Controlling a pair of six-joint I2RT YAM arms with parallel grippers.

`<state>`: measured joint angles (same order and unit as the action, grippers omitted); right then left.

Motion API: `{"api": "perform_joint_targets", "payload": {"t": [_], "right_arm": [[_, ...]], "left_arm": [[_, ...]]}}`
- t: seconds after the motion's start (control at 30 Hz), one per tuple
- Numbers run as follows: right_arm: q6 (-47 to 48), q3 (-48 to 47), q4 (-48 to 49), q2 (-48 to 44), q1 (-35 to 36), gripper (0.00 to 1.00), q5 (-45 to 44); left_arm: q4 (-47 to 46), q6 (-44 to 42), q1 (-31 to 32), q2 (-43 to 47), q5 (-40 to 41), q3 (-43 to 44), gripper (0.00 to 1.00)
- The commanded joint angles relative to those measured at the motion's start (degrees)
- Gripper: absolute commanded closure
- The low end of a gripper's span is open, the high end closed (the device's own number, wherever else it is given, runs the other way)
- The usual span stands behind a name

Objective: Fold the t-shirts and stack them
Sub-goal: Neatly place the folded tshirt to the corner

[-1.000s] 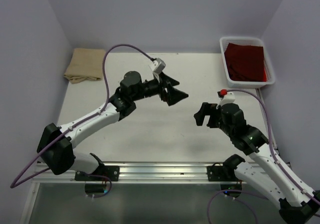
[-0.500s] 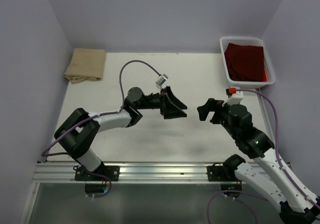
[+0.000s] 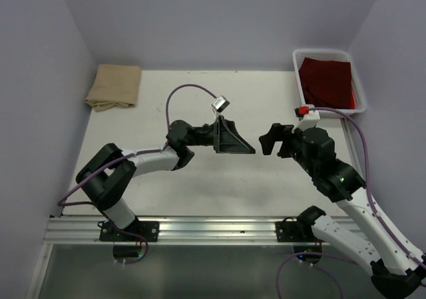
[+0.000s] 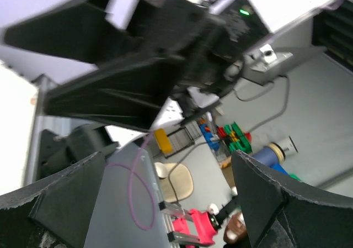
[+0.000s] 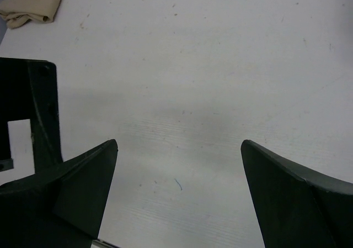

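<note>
Over at the far left corner, a folded tan shirt [image 3: 113,86] lies on the white table [image 3: 200,192]. A dark red shirt [image 3: 326,82] sits inside a white bin [image 3: 321,51] at the far right corner. Above the middle of the table, the left claw [image 3: 236,139] and right claw [image 3: 269,139] point towards each other, near but apart. Both are spread wide and hold nothing.

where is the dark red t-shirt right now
In the top view the dark red t-shirt lies inside the white bin at the far right corner of the table, beyond the right gripper.
</note>
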<state>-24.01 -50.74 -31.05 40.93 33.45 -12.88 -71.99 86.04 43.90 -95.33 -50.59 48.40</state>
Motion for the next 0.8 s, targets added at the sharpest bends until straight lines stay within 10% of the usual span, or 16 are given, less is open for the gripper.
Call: {"api": "perform_joint_targets", "payload": {"t": [0.0, 0.43, 0.53, 0.57, 0.67, 0.77], "right_arm": [[1.5, -2.9, -1.5, -0.3, 0.2, 0.01, -0.3], [-1.2, -4.8, -4.1, 0.7, 0.2, 0.01, -6.7], [-1.1, -8.1, -5.9, 3.4, 0.2, 0.01, -8.6], [-1.1, -8.9, -7.5, 4.2, 0.2, 0.01, -9.3], [-1.2, -11.3, -10.3, 5.8, 0.2, 0.01, -12.4], [-1.3, -12.9, -11.6, 7.6, 0.2, 0.01, -16.2]], "left_arm": [[-36.7, 6.2, 1.2, 2.4, -2.0, 2.1, 0.0], [-34.4, 4.4, 2.4, 0.0, -0.3, 1.4, 0.0], [-8.0, -12.7, 2.4, 3.2, -3.4, 3.7, 0.0], [19.8, -31.8, 2.5, 7.1, -0.9, 5.2, 0.0], [66.8, -61.3, 6.2, 9.5, 42.0, 17.7, 0.0], [81.3, -63.9, 7.9, 6.7, 52.3, 24.2, 0.0]]}}
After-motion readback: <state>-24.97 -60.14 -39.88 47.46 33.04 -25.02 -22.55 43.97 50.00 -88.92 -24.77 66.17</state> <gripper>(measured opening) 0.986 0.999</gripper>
